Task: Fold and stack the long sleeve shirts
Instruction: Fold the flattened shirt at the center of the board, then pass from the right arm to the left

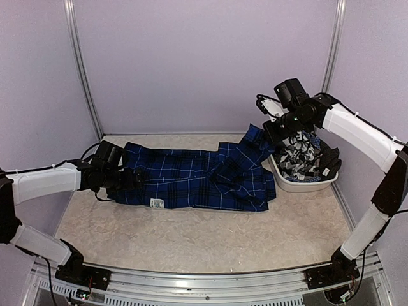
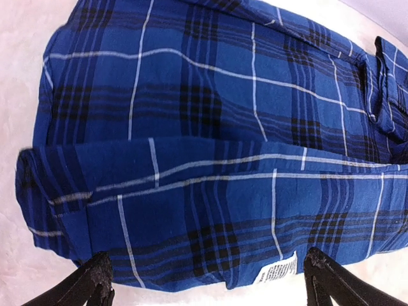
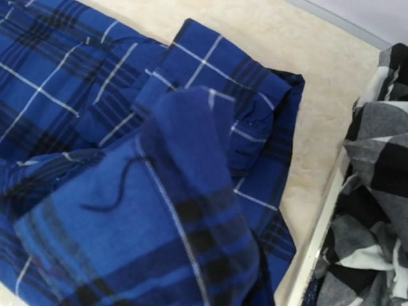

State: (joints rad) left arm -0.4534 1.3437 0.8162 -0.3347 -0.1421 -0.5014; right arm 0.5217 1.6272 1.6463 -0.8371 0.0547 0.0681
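I see the left claw spread wide at one end of the flat, woven blue plaid shirt. The right claw pinches its raised, rumpled corner beside a white tub.

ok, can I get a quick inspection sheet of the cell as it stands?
Surface: beige table, marbled, no spills seen.
Job's things: blue shirt lying lengthwise, label showing; checked shirt bunched in white bin.
Clutter: nothing seen.
Hands: left hand open at the blue shirt's left end; right hand shut on its raised right end.
Cables: black loops at left wrist.
Surroundings: lilac walls, metal posts.
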